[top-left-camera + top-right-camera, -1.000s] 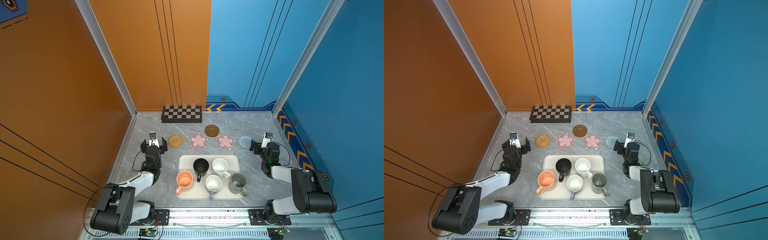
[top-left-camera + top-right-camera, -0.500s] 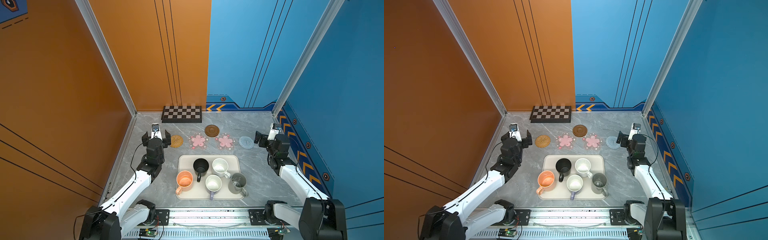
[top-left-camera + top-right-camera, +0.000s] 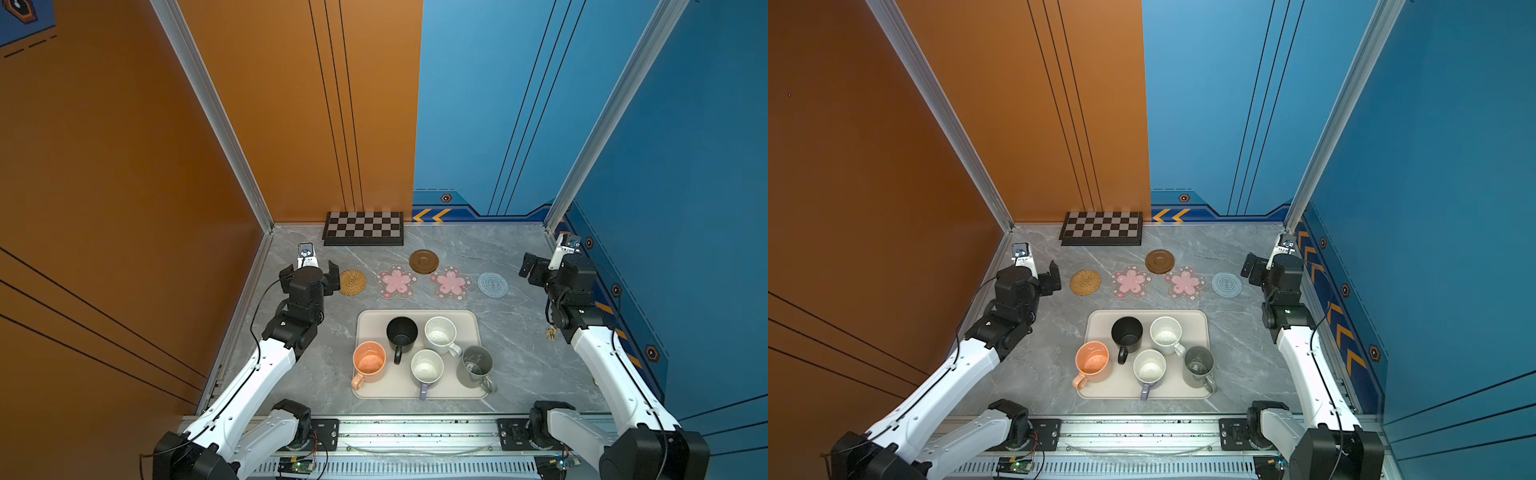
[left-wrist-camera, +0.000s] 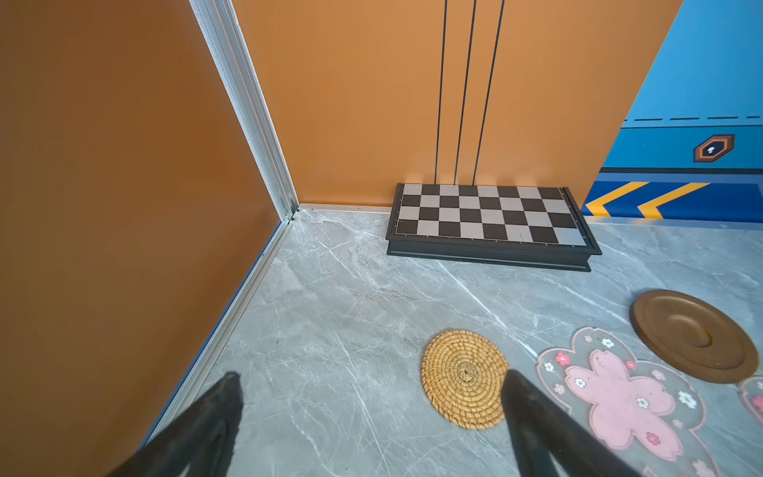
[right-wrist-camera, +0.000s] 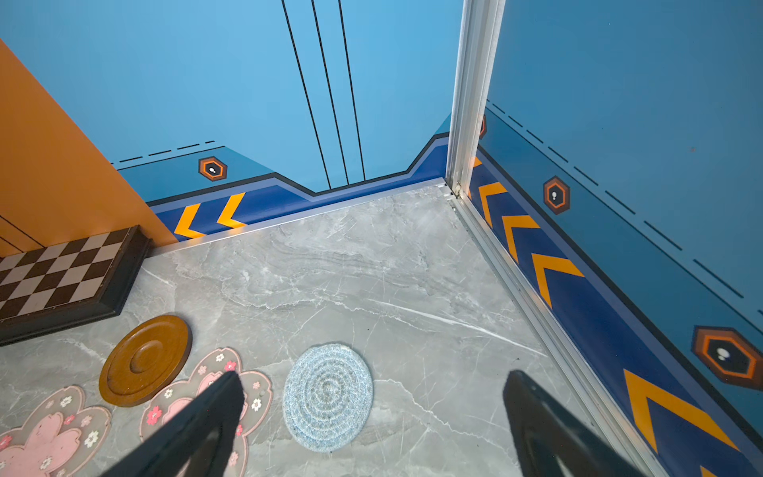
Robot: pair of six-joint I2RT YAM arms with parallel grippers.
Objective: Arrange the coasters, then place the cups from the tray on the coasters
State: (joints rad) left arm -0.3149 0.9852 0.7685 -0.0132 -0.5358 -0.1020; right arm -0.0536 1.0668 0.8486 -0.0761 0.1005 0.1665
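Observation:
Five coasters lie in a row behind the tray (image 3: pixel 370 321): tan rattan (image 3: pixel 352 282), pink blossom (image 3: pixel 396 281), dark brown wooden (image 3: pixel 424 261) set a little farther back, a second pink blossom (image 3: pixel 450 282) and grey-blue woven (image 3: pixel 492 284). On the tray stand the black (image 3: pixel 402 332), peach-orange (image 3: pixel 368 362), white speckled (image 3: pixel 439 330), lavender (image 3: pixel 427 365) and grey (image 3: pixel 473 365) cups. My left gripper (image 3: pixel 309 271) hangs open just left of the rattan coaster (image 4: pixel 464 378). My right gripper (image 3: pixel 555 266) is open to the right of the grey-blue coaster (image 5: pixel 328 396). Neither holds anything.
A black-and-white chessboard (image 3: pixel 363 227) lies against the back wall, behind the coasters. The orange wall stands close on the left, the blue wall close on the right. A small sticker (image 3: pixel 551 333) lies on the table near the right arm.
Both arms have stretched out from their folded pose. The grippers have moved up and toward the back wall, one to each end of the coaster row. Both stay open.

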